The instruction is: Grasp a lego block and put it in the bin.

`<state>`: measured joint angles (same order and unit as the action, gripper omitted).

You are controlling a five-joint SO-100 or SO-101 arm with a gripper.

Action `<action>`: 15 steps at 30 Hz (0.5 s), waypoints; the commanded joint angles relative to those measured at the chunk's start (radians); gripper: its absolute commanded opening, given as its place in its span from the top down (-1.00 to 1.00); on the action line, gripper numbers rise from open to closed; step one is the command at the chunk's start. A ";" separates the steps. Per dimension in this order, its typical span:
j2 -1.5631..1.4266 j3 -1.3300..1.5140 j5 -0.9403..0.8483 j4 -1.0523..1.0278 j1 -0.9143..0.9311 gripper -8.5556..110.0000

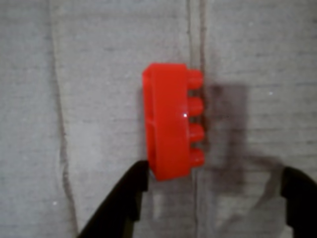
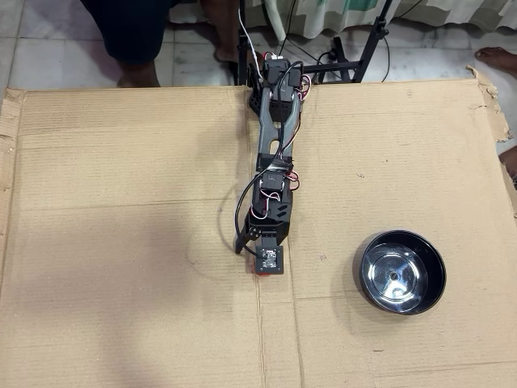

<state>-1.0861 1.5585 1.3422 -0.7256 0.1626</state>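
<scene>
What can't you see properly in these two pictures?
- The lego block: in the overhead view the arm covers nearly all of it.
- The pincer: the wrist view's bottom edge cuts off its fingers; in the overhead view the arm's camera hides it.
- The bin: outside the wrist view.
- Block's stud rows: the wrist view is blurred and shows it side-on, so only one row can be counted.

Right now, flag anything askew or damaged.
The lego block lies on its side, studs pointing right in the wrist view. The cardboard edge is torn at the overhead view's top right. The bin sits upright, empty.
</scene>
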 commanded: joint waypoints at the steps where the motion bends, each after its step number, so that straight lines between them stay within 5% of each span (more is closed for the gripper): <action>1: -0.008 -0.014 0.000 0.018 -0.011 0.34; 15: 0.147 -0.146 0.006 0.089 -0.026 0.36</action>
<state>-0.9434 1.4465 1.3422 -0.6473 0.1381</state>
